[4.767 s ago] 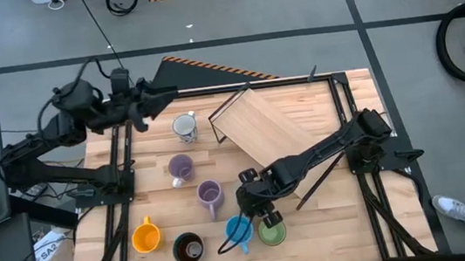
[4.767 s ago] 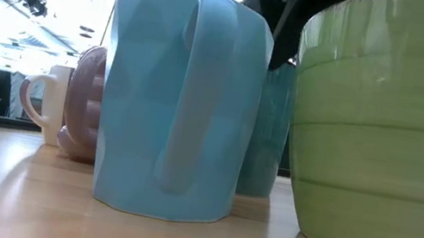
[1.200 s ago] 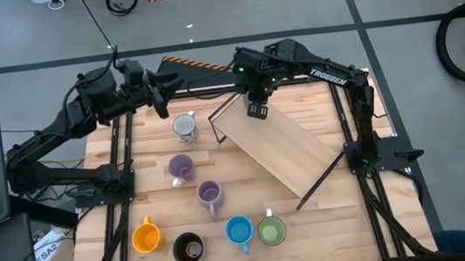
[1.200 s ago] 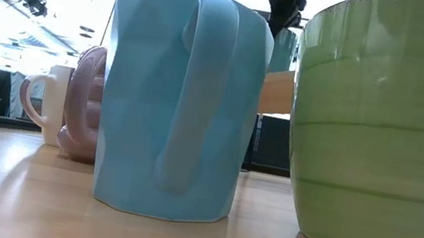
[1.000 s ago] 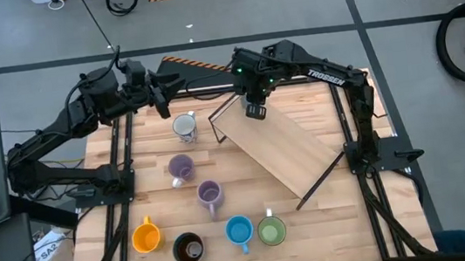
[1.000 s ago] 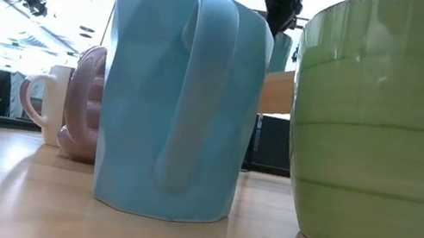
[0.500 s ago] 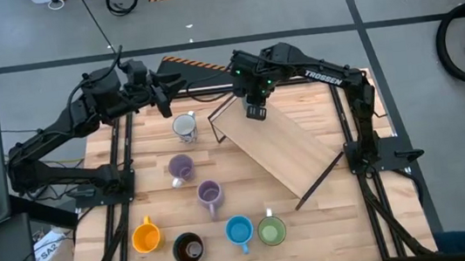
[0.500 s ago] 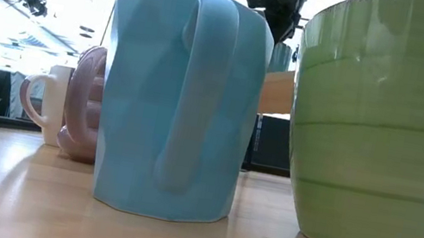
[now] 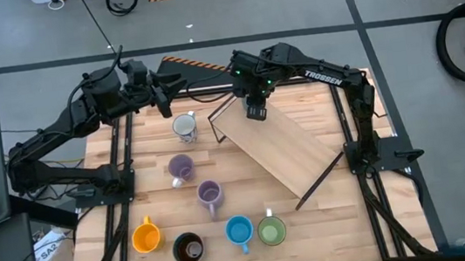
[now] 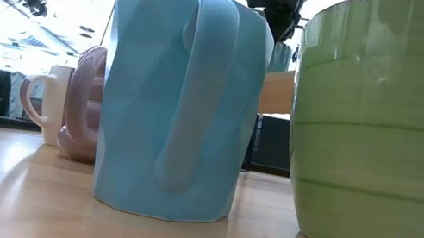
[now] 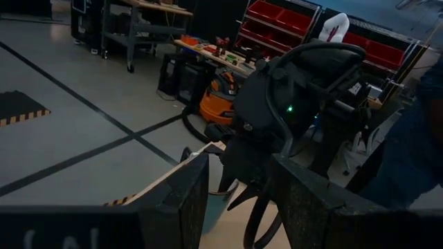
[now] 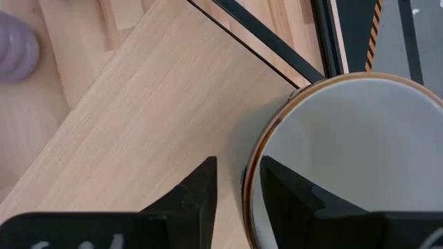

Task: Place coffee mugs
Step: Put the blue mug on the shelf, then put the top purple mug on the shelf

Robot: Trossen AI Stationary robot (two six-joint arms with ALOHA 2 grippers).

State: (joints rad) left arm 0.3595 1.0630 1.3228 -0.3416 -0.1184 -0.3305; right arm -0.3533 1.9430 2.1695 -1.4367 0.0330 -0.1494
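My right gripper (image 9: 255,110) hangs over the far-left end of a wooden shelf board (image 9: 283,147), part open around the wall of a mug (image 12: 346,159) that is white inside with a brown rim. In the low view this mug (image 10: 281,57) looks pale blue and sits at the board's top under the gripper (image 10: 277,8). Seven mugs stand on the table: white (image 9: 184,127), two lavender (image 9: 180,167) (image 9: 210,194), orange (image 9: 145,237), dark (image 9: 189,250), blue (image 9: 240,231) and green (image 9: 271,230). My left gripper (image 9: 161,99) is open in the air near the far-left edge. My right gripper is part open around the mug's rim (image 12: 248,162), one finger (image 12: 284,194) inside the cup and the other finger (image 12: 201,194) outside the wall. The fingers come from above, pointing down. The mug is upright at the shelf board's top; whether its base rests there I cannot tell.
The shelf board runs slanting across the table's middle and right on a black wire frame (image 9: 321,177). Black arm frames stand along both side edges. Bare wood lies to the right of the green mug. In the left wrist view, the right arm (image 11: 291,111) shows close ahead.
My right gripper, with the mug, has risen and moved across to the far-left end of the shelf board. The mugs on the table have stayed in place.
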